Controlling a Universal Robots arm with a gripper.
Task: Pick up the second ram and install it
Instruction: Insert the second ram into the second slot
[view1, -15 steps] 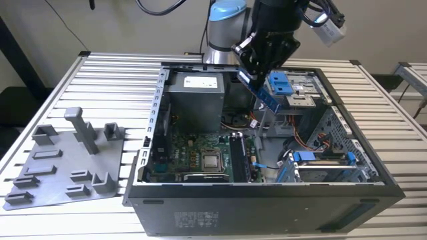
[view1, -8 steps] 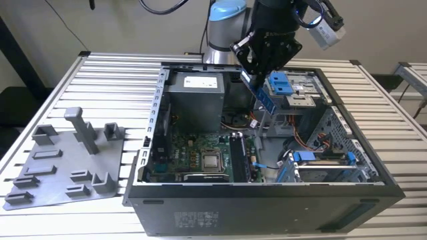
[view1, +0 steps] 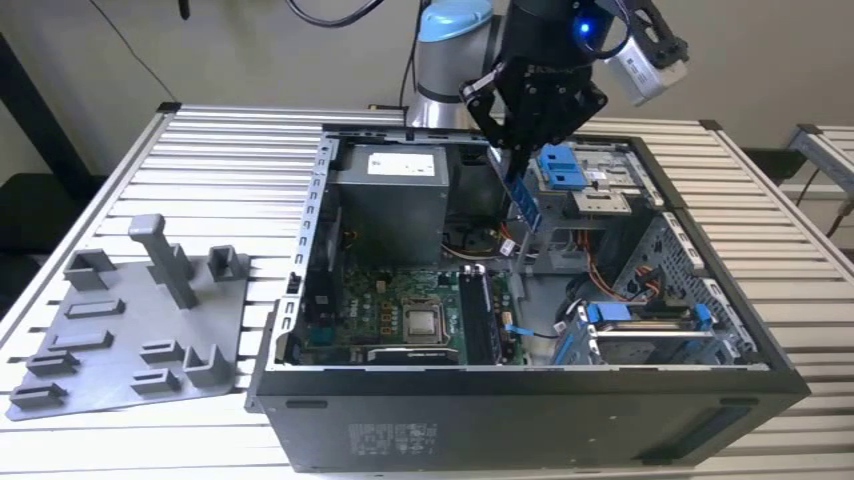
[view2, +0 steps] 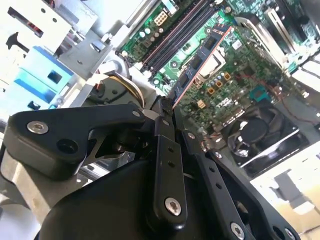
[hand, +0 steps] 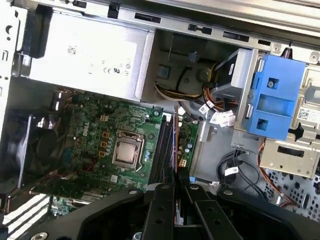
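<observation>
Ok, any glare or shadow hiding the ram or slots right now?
Exterior view: even light on the table, case interior dimmer, the ram stands out below the gripper. Second wrist view: drive cage blown out white, board and ram well lit. First wrist view: glare on the power supply, fan in shadow, slots plainly lit.

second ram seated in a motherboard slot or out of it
Out. The gripper clamps the second ram near its middle; it hangs edge-down over the open case, above the memory slots, not in them.
</observation>
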